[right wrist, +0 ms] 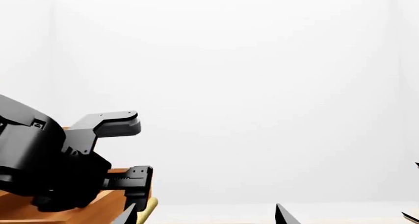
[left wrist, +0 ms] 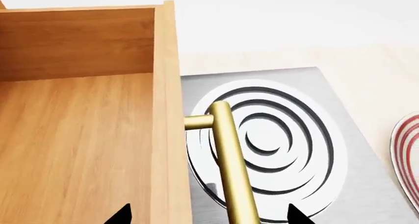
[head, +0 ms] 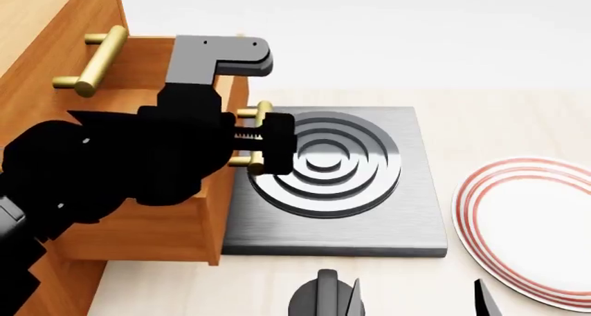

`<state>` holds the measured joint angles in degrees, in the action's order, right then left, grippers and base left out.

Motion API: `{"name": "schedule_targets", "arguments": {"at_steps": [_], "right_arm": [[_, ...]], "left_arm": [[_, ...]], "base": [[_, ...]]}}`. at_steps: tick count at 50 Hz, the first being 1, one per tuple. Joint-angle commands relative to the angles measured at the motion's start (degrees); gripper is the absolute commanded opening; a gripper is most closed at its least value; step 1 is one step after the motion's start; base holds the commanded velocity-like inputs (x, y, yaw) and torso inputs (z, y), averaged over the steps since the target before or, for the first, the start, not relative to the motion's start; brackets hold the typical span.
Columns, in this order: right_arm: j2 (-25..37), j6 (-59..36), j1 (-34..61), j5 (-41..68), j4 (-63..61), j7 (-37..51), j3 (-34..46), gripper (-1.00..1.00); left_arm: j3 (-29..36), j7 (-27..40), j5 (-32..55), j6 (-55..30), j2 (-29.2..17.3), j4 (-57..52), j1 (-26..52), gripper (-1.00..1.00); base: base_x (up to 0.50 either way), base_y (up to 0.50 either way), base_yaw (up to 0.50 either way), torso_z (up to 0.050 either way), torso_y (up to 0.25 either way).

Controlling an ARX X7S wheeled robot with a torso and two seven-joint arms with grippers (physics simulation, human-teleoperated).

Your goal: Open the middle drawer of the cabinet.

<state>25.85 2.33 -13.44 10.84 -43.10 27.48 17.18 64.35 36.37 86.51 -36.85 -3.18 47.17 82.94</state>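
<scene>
Left wrist view, middle drawer (left wrist: 85, 136) pulled out, its brass handle (left wrist: 230, 160) between left gripper (left wrist: 208, 215) jaws, head view, left jaws open around that handle beside the cabinet (head: 41, 25), stove plate (head: 406, 219) below, right gripper (head: 406, 299) jaws spread, empty, right wrist view, left arm (right wrist: 46, 170) over drawer edge

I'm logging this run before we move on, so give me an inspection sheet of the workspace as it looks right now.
Surface: pale wood-look top, mostly bare.
Job's things: orange-brown wooden middle drawer stands pulled out of the tall orange-brown cabinet; its brass bar handle overhangs the burner. The top drawer's brass bar sits further back.
Clutter: grey square burner plate with concentric rings; white plate with red rings beside it.
Grippers: left gripper at the drawer handle, open; right gripper low, apart from everything, open.
Cables: nothing seen.
Surroundings: plain white backdrop.
</scene>
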Motion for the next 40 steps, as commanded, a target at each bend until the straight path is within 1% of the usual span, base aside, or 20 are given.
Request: {"name": "schedule_targets", "arguments": {"at_steps": [1,11,17,21,25,33,37,40], "right_arm": [[0.2,0.2,0.0,0.2,0.1,0.1,0.0,1.00],[0.3,0.0,0.1,0.2,-0.1,0.2,0.1,1.00],[0.4,-0.1,0.3,0.2,0.0,0.3,0.2,1.00],[0.4,0.0,0.3,0.2,0.0,0.3,0.2,1.00],[0.5,0.2,0.2,0.3,0.0,0.4,0.2,1.00],[0.6,0.1,0.2,0.3,0.0,0.5,0.3,1.00],[0.7,0.2,0.1,0.3,-0.1,0.6,0.3,1.00],[0.8,0.3,0.0,0.4,-0.2,0.7,0.2,1.00]], "left_arm": [[0.8,-0.5,3.2,0.3,1.3,-1.2,-1.3,1.00],[0.3,-1.0,3.8,1.6,1.5,-2.7,-1.3,1.00],[1.0,-1.0,4.1,2.2,2.8,-2.3,-1.3,1.00],[5.1,-0.5,7.8,4.2,3.1,-3.5,-0.5,1.00],[10.6,0.0,12.8,7.4,3.1,-4.7,0.8,1.00],[20.6,-0.8,22.3,13.9,3.2,-6.4,3.6,1.00],[24.3,-0.8,25.8,16.3,3.2,-7.8,4.5,1.00],[25.6,-0.7,27.5,17.7,3.2,-9.1,4.8,1.00]], "base": [[0.00,0.00,0.00,0.000,0.000],[0.00,0.00,0.00,0.000,0.000],[0.00,0.00,0.00,0.000,0.000],[0.00,0.00,0.00,0.000,0.000],[0.00,0.00,0.00,0.000,0.000],[0.00,0.00,0.00,0.000,0.000],[0.00,0.00,0.00,0.000,0.000],[0.00,0.00,0.00,0.000,0.000]]}}
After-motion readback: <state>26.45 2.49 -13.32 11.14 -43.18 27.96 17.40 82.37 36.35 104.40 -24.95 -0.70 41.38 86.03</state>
